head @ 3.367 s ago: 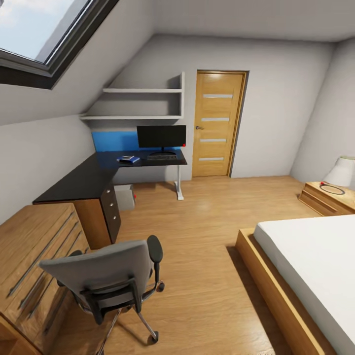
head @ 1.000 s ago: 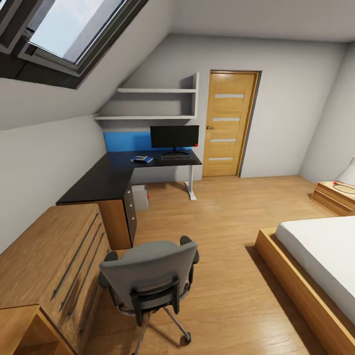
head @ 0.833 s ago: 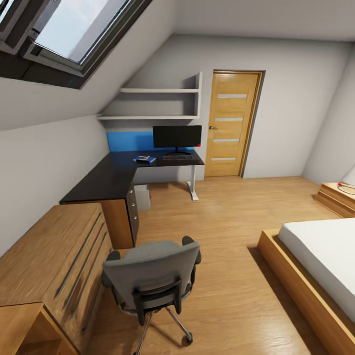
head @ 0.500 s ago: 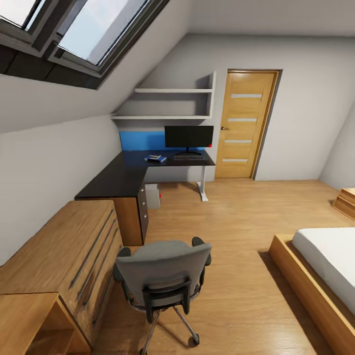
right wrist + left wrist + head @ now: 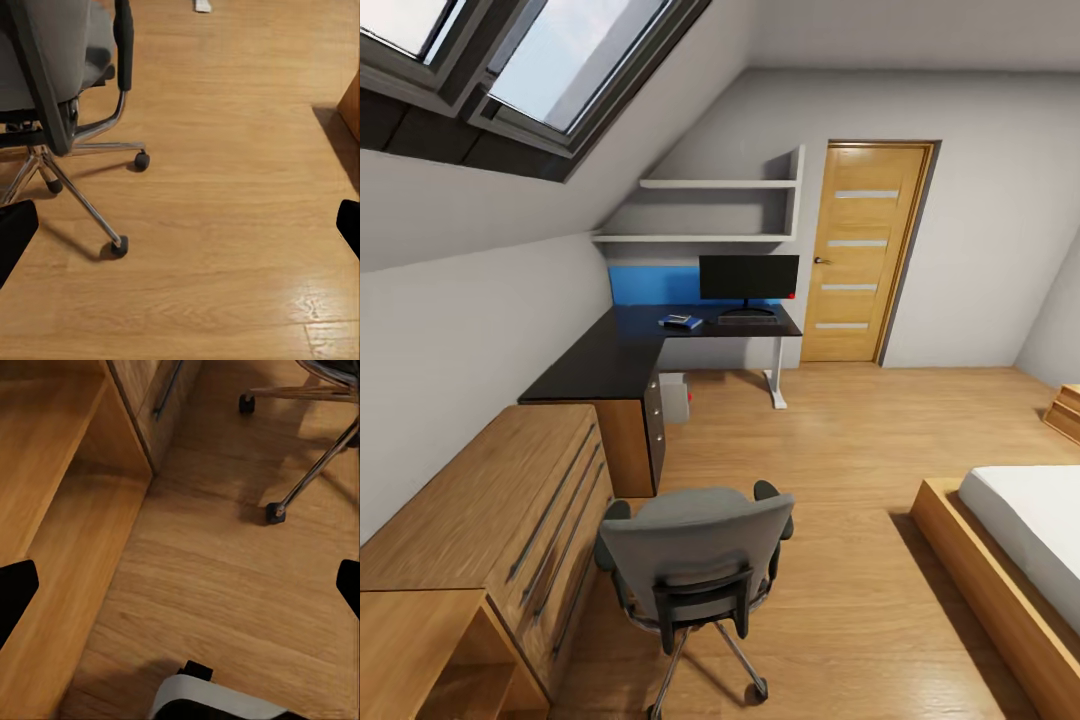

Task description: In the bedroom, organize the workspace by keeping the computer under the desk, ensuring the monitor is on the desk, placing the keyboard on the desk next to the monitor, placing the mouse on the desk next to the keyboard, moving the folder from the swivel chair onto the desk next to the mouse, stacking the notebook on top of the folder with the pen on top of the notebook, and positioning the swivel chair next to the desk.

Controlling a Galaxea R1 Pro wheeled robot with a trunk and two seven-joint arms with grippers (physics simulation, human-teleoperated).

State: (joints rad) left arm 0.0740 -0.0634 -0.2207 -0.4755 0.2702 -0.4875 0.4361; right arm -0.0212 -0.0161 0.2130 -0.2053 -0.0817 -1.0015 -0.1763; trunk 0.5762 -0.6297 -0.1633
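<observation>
The swivel chair (image 5: pixel 695 560) stands on the floor in front of me, its grey back toward me, apart from the desk (image 5: pixel 610 355). On the desk's far wing the monitor (image 5: pixel 748 277) stands with the keyboard (image 5: pixel 748 320) before it. Left of the keyboard lies the blue folder (image 5: pixel 680 322) with something paler on top, too small to tell apart. The computer (image 5: pixel 675 398) sits under the desk. Mouse and pen are too small to make out. My left gripper (image 5: pixel 180 589) hangs open over the floor near a chair castor (image 5: pixel 275 512). My right gripper (image 5: pixel 180 225) is open beside the chair's base (image 5: pixel 118 245).
A low wooden cabinet (image 5: pixel 490 510) runs along the left wall right beside the chair. A bed (image 5: pixel 1020 530) fills the right. Wall shelves (image 5: pixel 710 210) and a wooden door (image 5: pixel 865 250) are at the far wall. Open plank floor (image 5: pixel 830 440) lies between chair, desk and bed.
The whole view has swung, so desk, door and chair sit further right in the picture and the nightstand has nearly left it. The chair now shows its back squarely to me.
</observation>
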